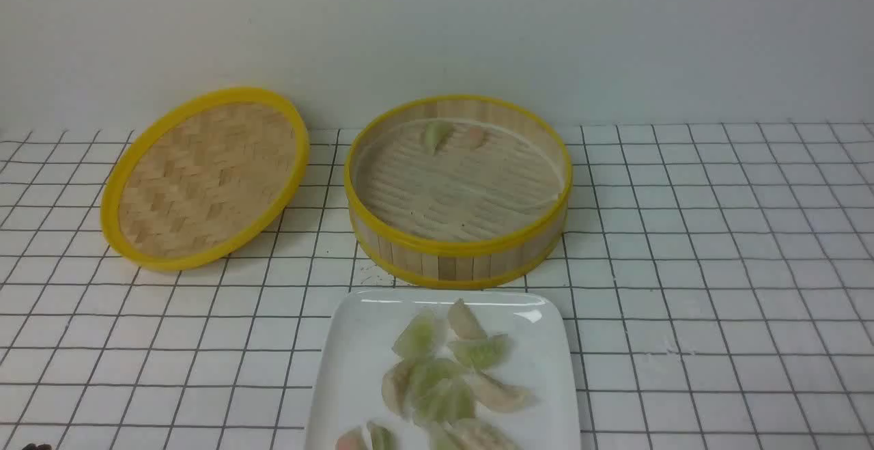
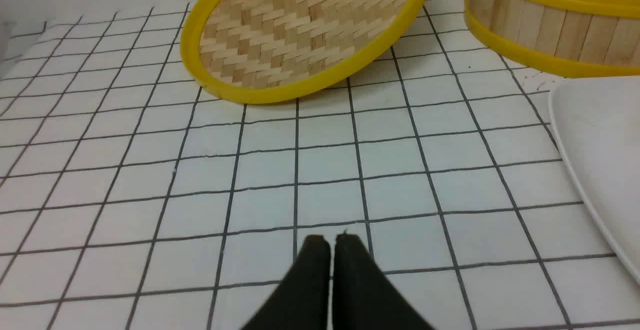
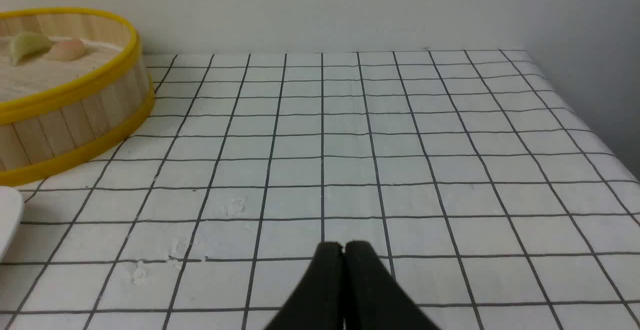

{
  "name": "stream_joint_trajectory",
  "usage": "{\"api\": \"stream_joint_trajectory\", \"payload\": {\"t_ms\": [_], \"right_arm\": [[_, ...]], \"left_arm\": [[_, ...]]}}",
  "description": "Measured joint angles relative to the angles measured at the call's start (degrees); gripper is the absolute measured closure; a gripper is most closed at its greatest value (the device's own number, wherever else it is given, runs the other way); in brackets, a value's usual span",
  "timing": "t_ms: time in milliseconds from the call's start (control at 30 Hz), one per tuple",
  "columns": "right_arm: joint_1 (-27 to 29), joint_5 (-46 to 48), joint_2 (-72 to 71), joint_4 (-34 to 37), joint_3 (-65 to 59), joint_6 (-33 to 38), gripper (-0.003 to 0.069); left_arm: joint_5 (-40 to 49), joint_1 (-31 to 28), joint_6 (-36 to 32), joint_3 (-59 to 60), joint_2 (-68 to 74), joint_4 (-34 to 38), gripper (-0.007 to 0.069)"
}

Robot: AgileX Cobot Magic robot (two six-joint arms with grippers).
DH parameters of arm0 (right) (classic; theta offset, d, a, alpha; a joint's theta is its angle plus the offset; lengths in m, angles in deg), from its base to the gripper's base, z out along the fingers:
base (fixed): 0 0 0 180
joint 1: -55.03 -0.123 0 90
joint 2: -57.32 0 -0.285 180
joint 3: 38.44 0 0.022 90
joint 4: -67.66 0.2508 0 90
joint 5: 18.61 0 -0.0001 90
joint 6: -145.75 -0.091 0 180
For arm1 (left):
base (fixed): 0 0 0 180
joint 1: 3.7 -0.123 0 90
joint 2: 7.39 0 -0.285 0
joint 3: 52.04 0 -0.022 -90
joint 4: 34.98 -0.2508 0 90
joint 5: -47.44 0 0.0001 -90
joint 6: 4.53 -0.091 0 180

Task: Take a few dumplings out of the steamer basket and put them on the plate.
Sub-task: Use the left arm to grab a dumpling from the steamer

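White plate (image 1: 355, 361) holds most dumplings (image 1: 444, 375); the steamer basket (image 1: 457, 252) holds two. Empty left fingers (image 2: 312, 267) and right fingers (image 3: 327, 272) press together.

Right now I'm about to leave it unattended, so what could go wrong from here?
1. The green dumpling and pinkish dumpling lie close to the far wall of the steamer basket, so a reach could bump the rim or squash them against it.
2. The dumplings on the plate overlap in a heap; another dropped there may slide off or stick.
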Motion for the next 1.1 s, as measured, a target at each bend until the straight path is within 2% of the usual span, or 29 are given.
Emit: {"api": "stream_joint_trajectory", "payload": {"t_ms": [633, 700, 833, 967, 1000, 1033, 1100], "right_arm": [[0.0, 0.0, 0.0, 0.0, 0.0, 0.0, 0.0669], [0.0, 0.0, 0.0, 0.0, 0.0, 0.0, 0.0669], [0.0, 0.0, 0.0, 0.0, 0.0, 0.0, 0.0669], [0.0, 0.0, 0.0, 0.0, 0.0, 0.0, 0.0669], [0.0, 0.0, 0.0, 0.0, 0.0, 0.0, 0.0669], [0.0, 0.0, 0.0, 0.0, 0.0, 0.0, 0.0669], [0.0, 0.0, 0.0, 0.0, 0.0, 0.0, 0.0669]], "left_arm": [[-0.1, 0.0, 0.2, 0.0, 0.0, 0.4, 0.0631], [-1.0, 0.0, 2.2, 0.0, 0.0, 3.1, 0.0631], [-5.3, 0.0, 7.8, 0.1, 0.0, 13.6, 0.0631], [-13.9, 0.0, 10.7, 0.2, 0.0, 24.2, 0.0631], [-17.5, 0.0, 10.7, 0.2, 0.0, 25.5, 0.0631], [-17.5, 0.0, 10.7, 0.2, 0.0, 25.8, 0.0631], [-27.1, 0.0, 10.7, 0.2, 0.0, 27.7, 0.0631]]}}
